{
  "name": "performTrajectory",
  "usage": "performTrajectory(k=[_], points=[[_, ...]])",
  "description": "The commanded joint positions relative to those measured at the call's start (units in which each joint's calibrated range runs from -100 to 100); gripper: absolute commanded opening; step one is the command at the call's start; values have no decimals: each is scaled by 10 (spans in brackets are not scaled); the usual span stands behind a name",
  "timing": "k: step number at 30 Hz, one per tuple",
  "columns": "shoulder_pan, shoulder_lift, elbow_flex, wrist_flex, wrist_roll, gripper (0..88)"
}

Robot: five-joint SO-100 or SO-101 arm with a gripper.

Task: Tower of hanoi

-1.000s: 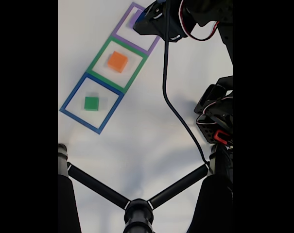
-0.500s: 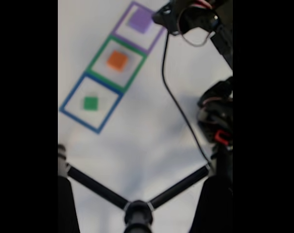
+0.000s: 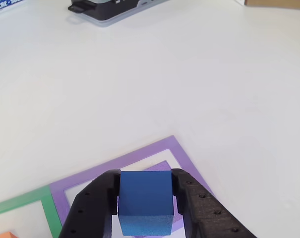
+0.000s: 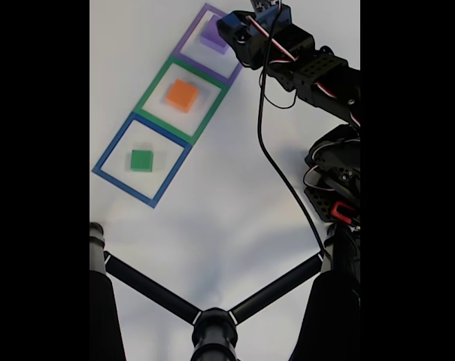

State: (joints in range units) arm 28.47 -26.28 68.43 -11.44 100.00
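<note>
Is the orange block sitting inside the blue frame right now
No, in the fixed view the orange block sits inside the green frame; the blue frame holds the green block.

The blue cube (image 3: pixel 145 202) is clamped between the gripper's (image 3: pixel 146 198) two black fingers, upright, above the purple block (image 4: pixel 212 34), which lies flat inside the purple frame (image 4: pixel 183 39). In the fixed view the orange block (image 4: pixel 182 95) lies flat in the middle of the green frame (image 4: pixel 153 89), next down from the purple frame. The green block (image 4: pixel 141 160) lies flat in the blue frame (image 4: pixel 114 148), furthest from the purple frame.
</note>
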Motion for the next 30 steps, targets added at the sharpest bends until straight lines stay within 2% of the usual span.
performTrajectory(k=[1, 10, 30], points=[[13, 42, -12, -76, 0, 1], [33, 186, -60, -194, 0, 2], [15, 360, -117, -330, 0, 5]])
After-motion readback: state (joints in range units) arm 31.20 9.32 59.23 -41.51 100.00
